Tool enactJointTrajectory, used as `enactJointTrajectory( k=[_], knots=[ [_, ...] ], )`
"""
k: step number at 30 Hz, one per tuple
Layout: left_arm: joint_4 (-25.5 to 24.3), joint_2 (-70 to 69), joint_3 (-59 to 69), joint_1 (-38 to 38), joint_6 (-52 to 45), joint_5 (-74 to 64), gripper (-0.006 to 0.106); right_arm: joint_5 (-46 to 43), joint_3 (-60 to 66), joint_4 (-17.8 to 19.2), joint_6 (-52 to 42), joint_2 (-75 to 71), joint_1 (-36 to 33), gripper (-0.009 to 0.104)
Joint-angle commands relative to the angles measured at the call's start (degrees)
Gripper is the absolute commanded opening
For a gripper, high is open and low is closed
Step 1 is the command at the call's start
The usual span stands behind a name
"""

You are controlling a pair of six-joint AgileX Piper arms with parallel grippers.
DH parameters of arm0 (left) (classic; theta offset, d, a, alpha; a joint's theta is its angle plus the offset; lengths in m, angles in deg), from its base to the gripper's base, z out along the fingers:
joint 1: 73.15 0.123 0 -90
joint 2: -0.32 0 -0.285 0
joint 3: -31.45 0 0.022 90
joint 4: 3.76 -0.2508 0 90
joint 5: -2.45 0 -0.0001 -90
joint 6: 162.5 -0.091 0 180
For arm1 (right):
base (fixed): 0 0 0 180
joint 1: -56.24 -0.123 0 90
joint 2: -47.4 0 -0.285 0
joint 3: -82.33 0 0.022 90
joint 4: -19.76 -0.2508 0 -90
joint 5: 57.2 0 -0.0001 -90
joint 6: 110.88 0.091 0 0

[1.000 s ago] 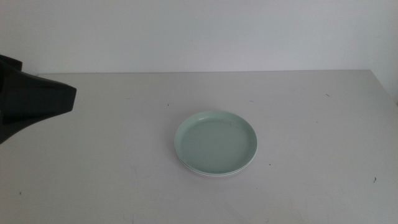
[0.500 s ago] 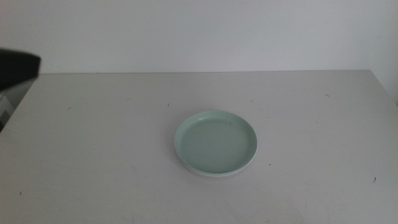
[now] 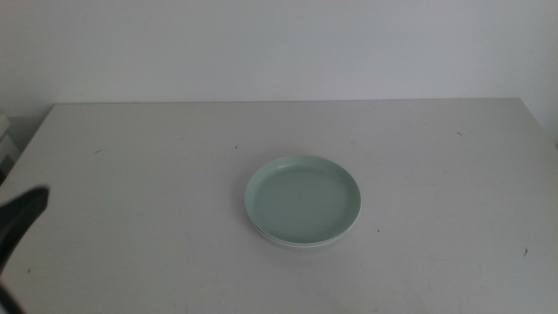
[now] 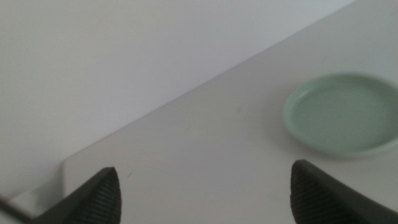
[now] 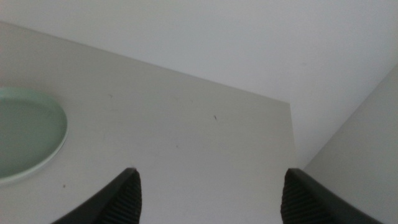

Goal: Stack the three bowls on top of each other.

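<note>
A pale mint green bowl point(image 3: 302, 199) lies in the middle of the table as the top of a stack. Under its near edge a thin pale rim point(image 3: 295, 243) of a lower bowl shows; the rest of the stack is hidden beneath it. My left gripper point(image 3: 21, 215) hangs high at the table's near left, far from the bowls. In the left wrist view its jaws point(image 4: 205, 186) stand wide open and empty, with the mint bowl point(image 4: 342, 112) ahead. My right gripper point(image 5: 208, 190) is open and empty too, out of the middle view, with the mint bowl point(image 5: 25, 130) off to one side.
The white table point(image 3: 131, 157) runs back to a plain white wall. Its left edge point(image 3: 19, 148) and right edge point(image 5: 292, 134) are in view. Small dark specks mark the tabletop.
The left arm has drawn away from the upper left and now shows only as a dark tip low at the left edge of the view. The bowls have not moved.
</note>
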Motion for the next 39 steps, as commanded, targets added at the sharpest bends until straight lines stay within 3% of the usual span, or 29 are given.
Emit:
enactJointTrajectory(
  k=[1, 5, 14, 24, 39],
  knots=[
    [-3.6, -5.4, 4.0, 2.2, 0.4, 4.8, 0.105, -4.4, 4.5, 0.3, -0.1, -5.0, 0.3, 0.057],
    [-3.8, -13.5, 11.2, 9.0, 0.4, 4.9, 0.105, -6.1, 14.8, -0.8, -0.1, -12.6, 0.3, 0.057],
    [6.7, -27.1, 26.6, 18.7, 0.4, 12.1, 0.105, -12.4, 29.3, -1.9, -0.1, -25.0, 0.4, 0.057],
    [10.6, -28.9, 35.5, 19.2, 0.4, 12.4, 0.105, -14.2, 37.0, -1.8, -0.1, -32.9, 0.4, 0.057],
    [11.1, -28.9, 39.3, 19.2, 0.4, 15.1, 0.105, -17.4, 45.3, -1.7, -0.3, -38.5, 0.5, 0.057]
  ],
)
